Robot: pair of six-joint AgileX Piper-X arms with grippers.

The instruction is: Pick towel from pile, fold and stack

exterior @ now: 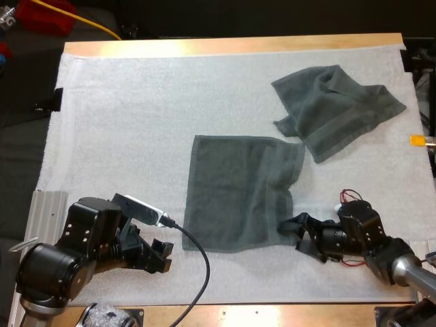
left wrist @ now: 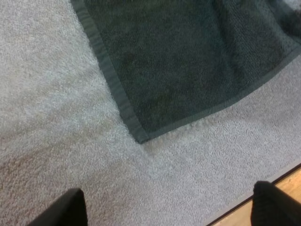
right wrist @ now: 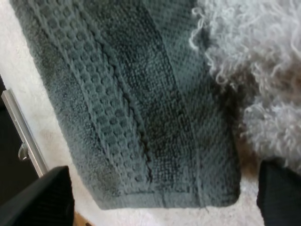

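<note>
A dark grey-green towel point(exterior: 238, 194) lies spread flat in the middle of the white mat point(exterior: 122, 136). A second towel point(exterior: 337, 109) sits crumpled at the far right. My right gripper point(exterior: 296, 233) is low at the flat towel's near right corner. In the right wrist view its fingers point(right wrist: 44, 197) stand wide apart over that towel corner point(right wrist: 141, 117), so it is open. My left gripper point(exterior: 161, 256) hovers over bare mat just left of the towel's near left corner point(left wrist: 141, 136). Its fingertips point(left wrist: 63, 212) are also apart with nothing between them.
A ribbed metal rail point(exterior: 48, 204) lies along the mat's near left side. The wooden table edge point(exterior: 231, 46) runs along the near side and shows by my left gripper point(left wrist: 291, 181). A thin metal bar point(right wrist: 23, 132) lies at the mat's edge.
</note>
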